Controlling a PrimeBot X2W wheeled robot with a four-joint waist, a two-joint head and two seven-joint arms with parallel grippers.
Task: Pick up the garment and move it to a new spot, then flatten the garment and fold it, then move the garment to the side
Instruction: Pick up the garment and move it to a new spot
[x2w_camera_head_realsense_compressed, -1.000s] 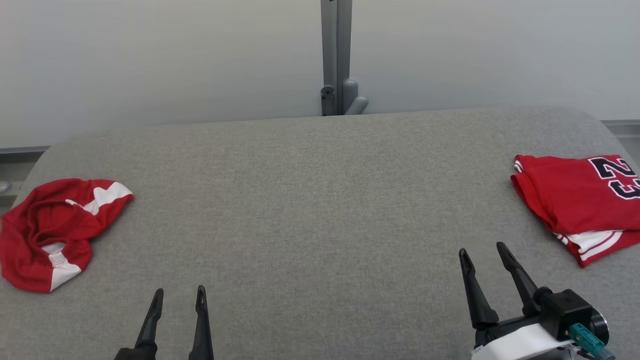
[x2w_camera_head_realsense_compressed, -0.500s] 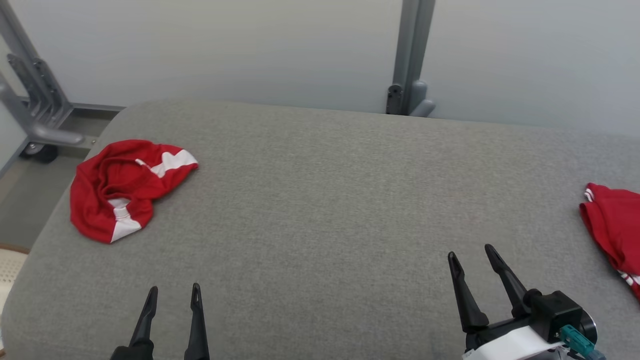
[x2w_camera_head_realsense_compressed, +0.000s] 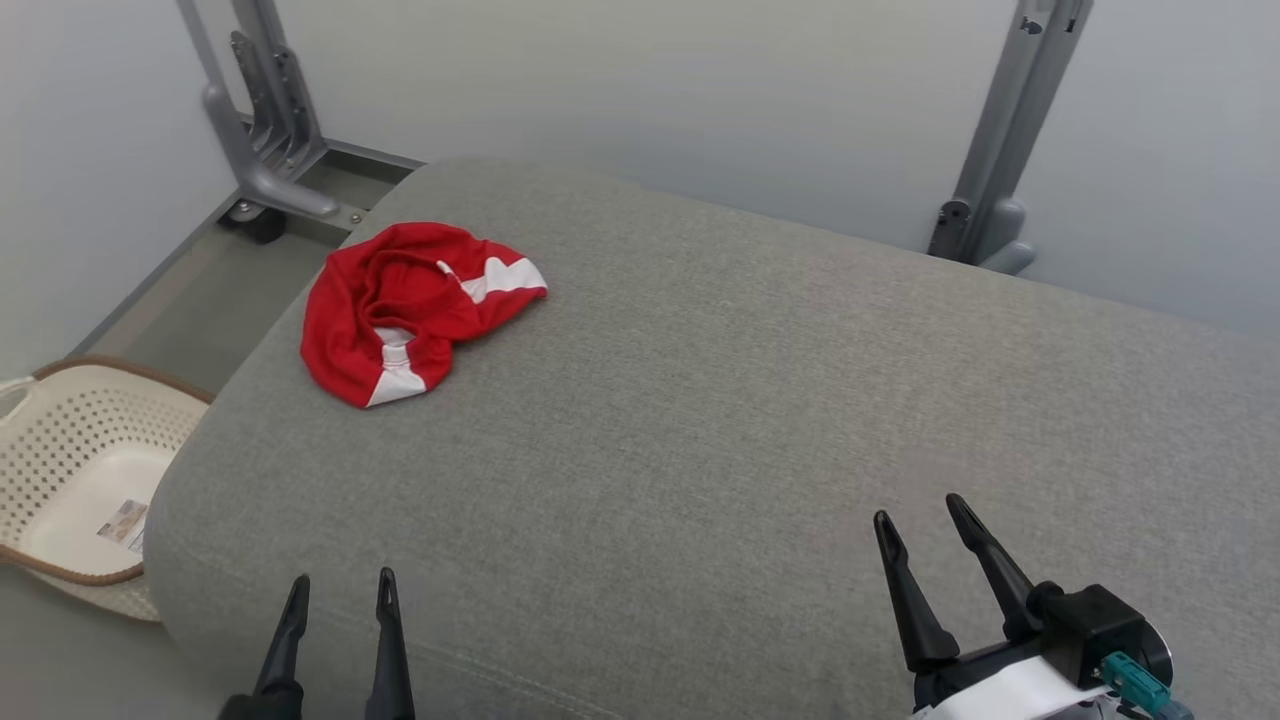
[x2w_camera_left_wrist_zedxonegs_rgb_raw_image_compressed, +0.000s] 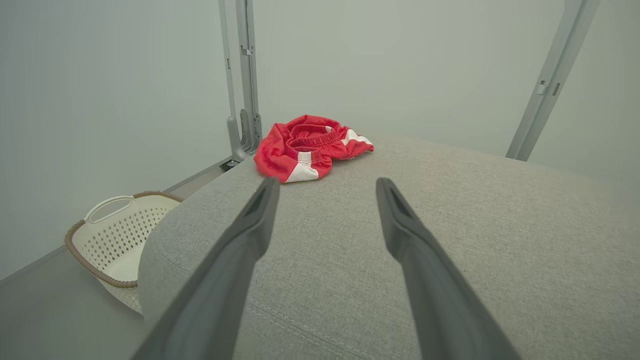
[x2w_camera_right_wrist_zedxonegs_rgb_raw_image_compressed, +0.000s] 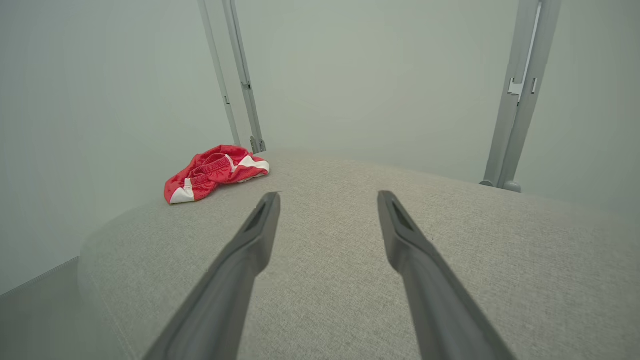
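**Both claws open and empty, garment bunched at the far left corner**

We see the red and white garment (x2w_camera_head_realsense_compressed: 415, 310) lying crumpled on the grey padded table (x2w_camera_head_realsense_compressed: 700, 420), near its far left corner and close to the rounded edge. Our left gripper (x2w_camera_head_realsense_compressed: 342, 580) hovers over the near edge of the table, its two dark fingers spread apart with nothing between them. Our right gripper (x2w_camera_head_realsense_compressed: 917, 510) hangs over the near right part of the table, jaws likewise apart and empty. Both are well apart from the garment. In the left wrist view the garment sits beyond the fingertips, slightly to the left. A cream perforated basket (x2w_camera_head_realsense_compressed: 50, 450) stands on the floor beside the table's left edge. Grey metal posts (x2w_camera_head_realsense_compressed: 1000, 150) rise behind the table against a pale wall.
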